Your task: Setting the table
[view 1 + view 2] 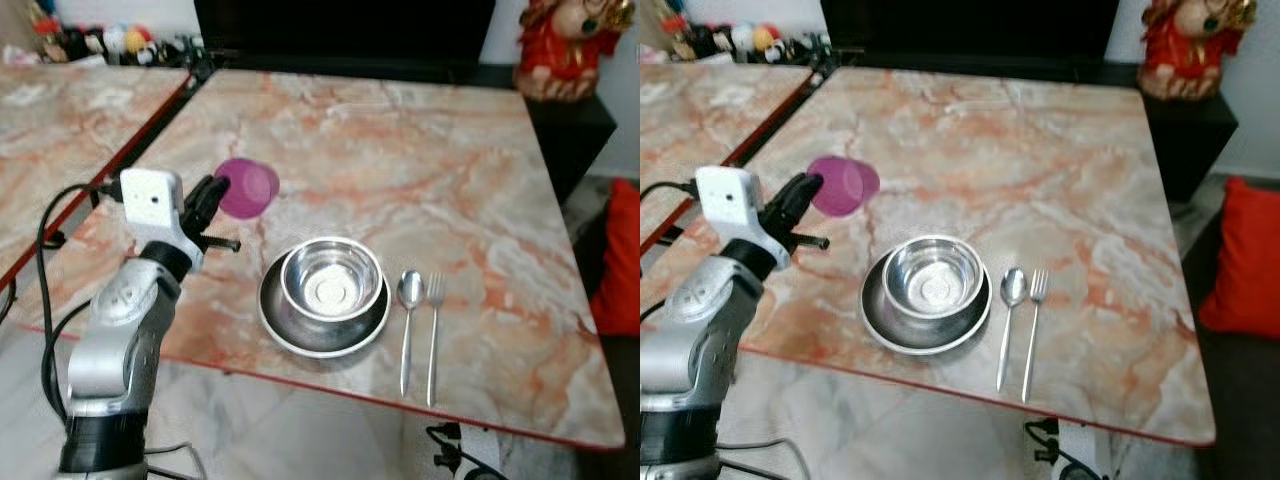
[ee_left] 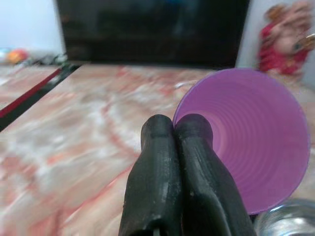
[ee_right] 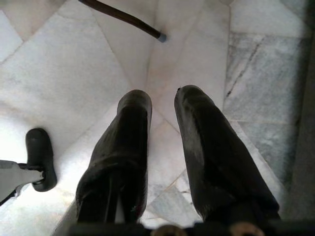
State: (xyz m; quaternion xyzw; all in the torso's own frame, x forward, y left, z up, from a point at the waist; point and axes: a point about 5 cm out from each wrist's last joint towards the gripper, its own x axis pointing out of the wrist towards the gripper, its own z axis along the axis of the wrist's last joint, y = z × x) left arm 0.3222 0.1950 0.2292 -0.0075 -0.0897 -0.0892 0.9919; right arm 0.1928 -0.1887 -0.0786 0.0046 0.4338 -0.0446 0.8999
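Pinched at its rim by the left tool (image 1: 212, 192), fingers pressed together, a purple cup (image 1: 246, 187) is held tilted above the marble tabletop (image 1: 420, 160), left of a steel bowl (image 1: 331, 279) nested in a plate (image 1: 300, 335); a spoon (image 1: 409, 325) and fork (image 1: 434, 335) lie just right. The right tool (image 3: 162, 105) hangs slightly spread over floor tiles (image 3: 74, 73).

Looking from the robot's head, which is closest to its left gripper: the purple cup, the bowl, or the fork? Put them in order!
From the left gripper:
1. Purple cup, pinched at its rim.
2. Bowl, on the plate toward the table's front.
3. Fork, farthest right, beyond the spoon.
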